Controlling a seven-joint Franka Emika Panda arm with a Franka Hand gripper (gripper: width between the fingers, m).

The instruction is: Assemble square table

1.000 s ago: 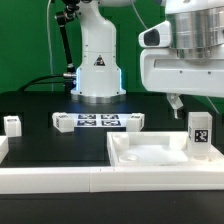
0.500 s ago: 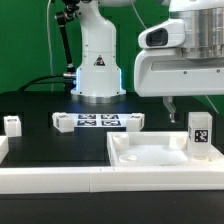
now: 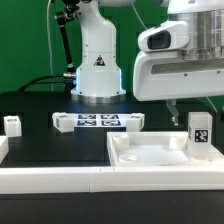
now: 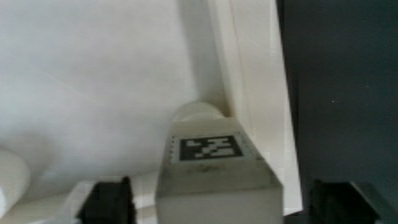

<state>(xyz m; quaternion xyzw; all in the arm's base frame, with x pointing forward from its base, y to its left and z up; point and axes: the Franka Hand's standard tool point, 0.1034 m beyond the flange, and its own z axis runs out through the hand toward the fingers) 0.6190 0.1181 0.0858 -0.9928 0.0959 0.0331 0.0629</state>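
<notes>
The white square tabletop (image 3: 140, 160) lies tray-side up at the exterior view's front right. One white leg (image 3: 200, 135) with a tag stands upright in its near right corner. My gripper (image 3: 184, 106) hangs just over that leg, with one dark finger (image 3: 172, 107) showing beside it. In the wrist view the leg (image 4: 210, 160) sits between my two fingers (image 4: 111, 205), by the tabletop rim (image 4: 249, 70). The gripper (image 4: 222, 205) is open around the leg's top, with a thin gap on one side. Other legs (image 3: 12, 124), (image 3: 64, 121), (image 3: 134, 121) stand on the black table.
The marker board (image 3: 98, 121) lies flat between two of the loose legs, in front of the robot base (image 3: 97, 65). Long white border bars (image 3: 50, 180) run along the front edge. A green wall is behind.
The hand has turned in place. The fingers have stayed open around the leg. The parts have not moved.
</notes>
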